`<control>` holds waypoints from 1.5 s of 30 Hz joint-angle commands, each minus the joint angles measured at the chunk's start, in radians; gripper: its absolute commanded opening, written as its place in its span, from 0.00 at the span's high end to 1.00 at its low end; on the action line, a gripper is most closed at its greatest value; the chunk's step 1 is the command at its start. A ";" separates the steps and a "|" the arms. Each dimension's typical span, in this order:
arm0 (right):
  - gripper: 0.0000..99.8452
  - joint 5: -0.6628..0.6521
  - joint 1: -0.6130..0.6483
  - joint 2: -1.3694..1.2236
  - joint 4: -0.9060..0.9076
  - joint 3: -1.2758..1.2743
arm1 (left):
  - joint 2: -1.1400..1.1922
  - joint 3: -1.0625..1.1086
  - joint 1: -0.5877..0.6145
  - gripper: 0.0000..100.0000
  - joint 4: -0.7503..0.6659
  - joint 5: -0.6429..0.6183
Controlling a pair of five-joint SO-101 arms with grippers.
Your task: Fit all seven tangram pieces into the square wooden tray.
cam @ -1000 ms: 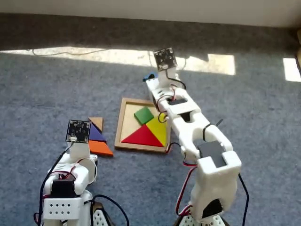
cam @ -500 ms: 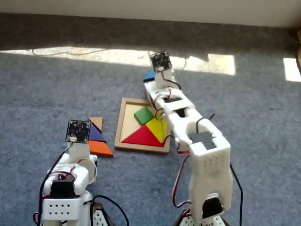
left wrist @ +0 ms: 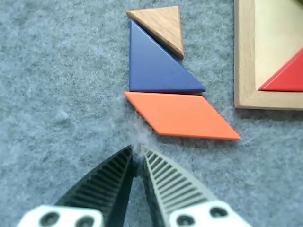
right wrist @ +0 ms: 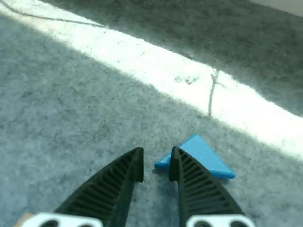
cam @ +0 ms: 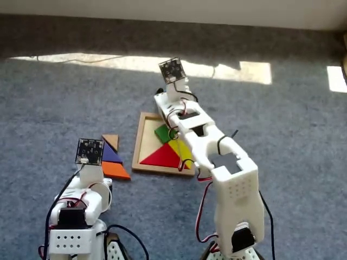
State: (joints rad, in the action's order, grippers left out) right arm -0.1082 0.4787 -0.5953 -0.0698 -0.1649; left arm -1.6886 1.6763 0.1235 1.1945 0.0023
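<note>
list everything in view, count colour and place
tray: 1, wood, mid carpet
square: 1, green, in tray
yellow triangle: 1, in tray
red triangle: 1, in tray
wood triangle: 1, tan, left of tray
dark blue triangle: 1, against wood triangle
parallelogram: 1, orange, by left hand
light blue triangle: 1, at right hand's tips
carpet: 1, grey-blue
left hand: 1, shut
right hand: 1, open
</note>
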 commanded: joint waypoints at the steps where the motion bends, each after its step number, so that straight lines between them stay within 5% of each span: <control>1: 0.90 0.003 0.012 -0.002 -0.024 0.064 | -0.008 0.025 -0.013 0.99 -0.014 0.006; 13: 0.90 0.003 -0.076 0.005 -0.012 0.051 | -0.008 0.025 -0.013 0.99 -0.014 0.006; 22: 0.90 0.003 -0.159 0.203 0.398 0.021 | -0.008 0.025 -0.013 0.99 -0.014 0.006; 28: 0.90 0.002 -0.208 0.335 0.516 0.019 | -0.008 0.025 -0.013 0.99 -0.014 0.006; 35: 0.90 0.006 -0.188 0.387 0.510 0.028 | -0.008 0.025 -0.013 0.99 -0.014 0.006; 45: 0.90 0.003 -0.160 0.213 0.127 0.030 | -0.008 0.025 -0.013 0.99 -0.014 0.006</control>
State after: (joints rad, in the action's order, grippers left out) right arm -0.1082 0.2885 -0.3713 0.1297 -0.1496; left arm -1.6886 1.6763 0.1235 1.1945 0.0023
